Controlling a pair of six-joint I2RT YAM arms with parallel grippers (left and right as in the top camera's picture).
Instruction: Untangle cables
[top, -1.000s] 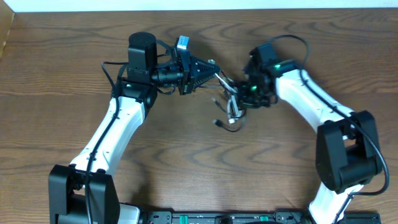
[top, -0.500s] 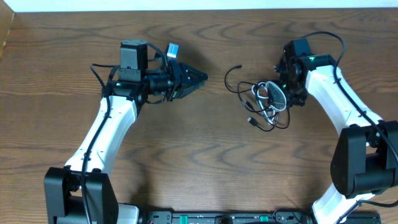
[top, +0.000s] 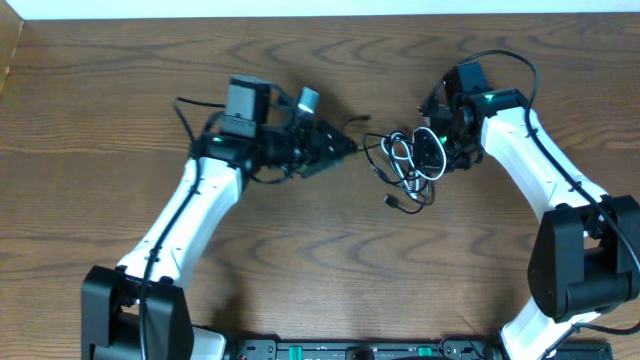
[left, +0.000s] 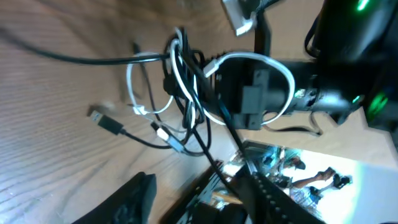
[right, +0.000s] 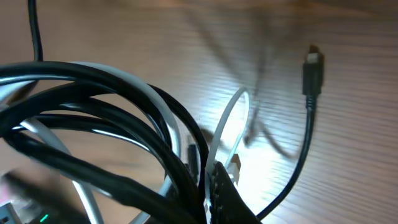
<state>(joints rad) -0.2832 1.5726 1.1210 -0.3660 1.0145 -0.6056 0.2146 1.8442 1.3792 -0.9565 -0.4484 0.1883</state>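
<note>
Your left black two-finger gripper (top: 343, 149) stood half open and empty, its tips just beside the tangle of thin black and white cables (top: 405, 160), right of centre and held up above the brown wooden table (top: 300, 260). The tangle's long axis ran from the grip down-left to a loose black plug (top: 392, 203). Your right black gripper (top: 438, 154) was clamped on it. Step judged: regrasp. Next, pinch one strand only.
</note>
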